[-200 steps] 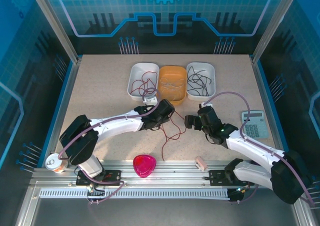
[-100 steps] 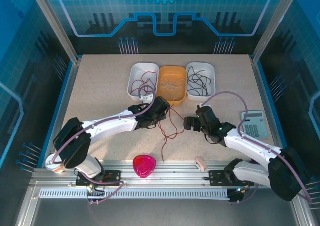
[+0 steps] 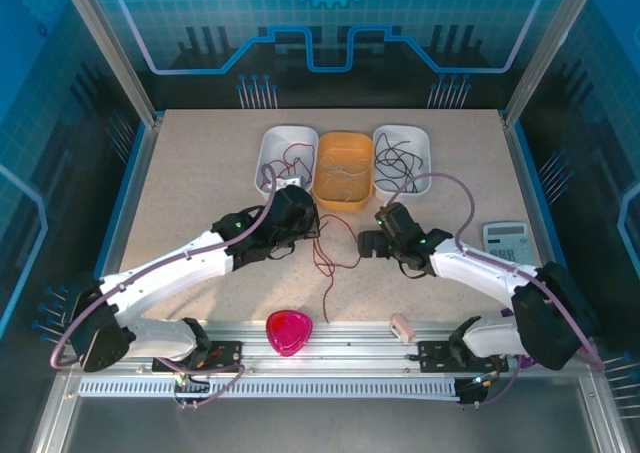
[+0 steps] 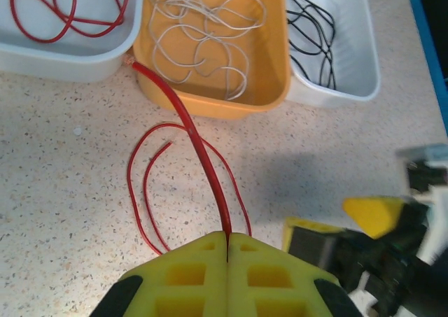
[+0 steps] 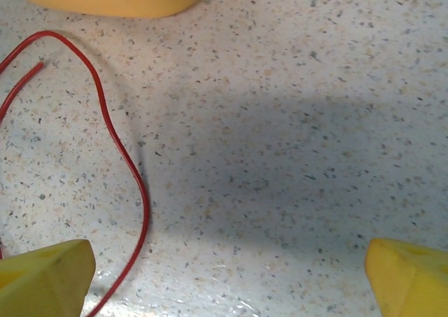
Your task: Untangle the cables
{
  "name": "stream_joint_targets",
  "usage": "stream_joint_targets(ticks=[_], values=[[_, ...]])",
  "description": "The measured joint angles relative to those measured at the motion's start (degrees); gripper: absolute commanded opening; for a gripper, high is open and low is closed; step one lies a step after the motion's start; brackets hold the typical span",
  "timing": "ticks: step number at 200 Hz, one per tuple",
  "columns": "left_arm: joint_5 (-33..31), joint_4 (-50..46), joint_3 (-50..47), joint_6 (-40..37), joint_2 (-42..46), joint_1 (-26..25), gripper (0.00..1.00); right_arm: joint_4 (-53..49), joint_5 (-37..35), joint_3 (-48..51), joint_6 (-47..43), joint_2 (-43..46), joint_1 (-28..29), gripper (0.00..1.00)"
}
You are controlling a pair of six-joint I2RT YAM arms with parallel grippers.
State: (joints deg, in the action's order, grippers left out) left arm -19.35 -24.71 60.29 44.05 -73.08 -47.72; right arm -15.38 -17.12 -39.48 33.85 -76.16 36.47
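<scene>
Speckled beige tabletop [image 3: 200, 183] inside a blue-lit enclosure. Straight ahead of the left gripper [image 4: 227, 241], one loose red cable [image 4: 198, 145], pinched between yellow fingers pressed flat together. Its free end curving out from the tips toward the seam between two trays, slack red loops lying on the table just ahead and to the left. Held that way, most likely, to lift it clear and carry it over to its colour-mates.

Beyond the fingertips, three trays in a row, sorted by colour: left white tray [image 4: 66, 61] with red cables [image 4: 73, 23], orange tray [image 4: 210, 106] with whitish cables [image 4: 203, 51], right white tray [image 4: 367, 58] with black cables [image 4: 318, 44]. Too coiled to count strand by strand.

To the right of the pinching fingers, the right gripper [image 5: 227, 275], fingers spread wide and gripping nothing. A bend of loose red cable close beside one fingertip. Placed there, probably, to catch or pin the slack.

Two grippers, three trays, two red cables outside them.
</scene>
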Motion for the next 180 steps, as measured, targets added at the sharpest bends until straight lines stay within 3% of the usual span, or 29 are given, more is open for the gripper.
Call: stream_joint_targets(ticks=[49,104,180], values=[[2.7,-3.6,1.7,-5.3,7.8,0.9,0.00,-1.9,-0.8,-5.3,-0.5,-5.9,3.0,1.00],[1.5,-6.1,5.9,-10.8,17.4,3.9,0.00,-2.3,-0.9,-7.0,-0.4,-7.8,3.3,1.00],[-2.0,-6.7,9.1,-17.5,19.4,9.8,0.00,-2.3,-0.9,-7.0,-0.4,-7.8,3.3,1.00]])
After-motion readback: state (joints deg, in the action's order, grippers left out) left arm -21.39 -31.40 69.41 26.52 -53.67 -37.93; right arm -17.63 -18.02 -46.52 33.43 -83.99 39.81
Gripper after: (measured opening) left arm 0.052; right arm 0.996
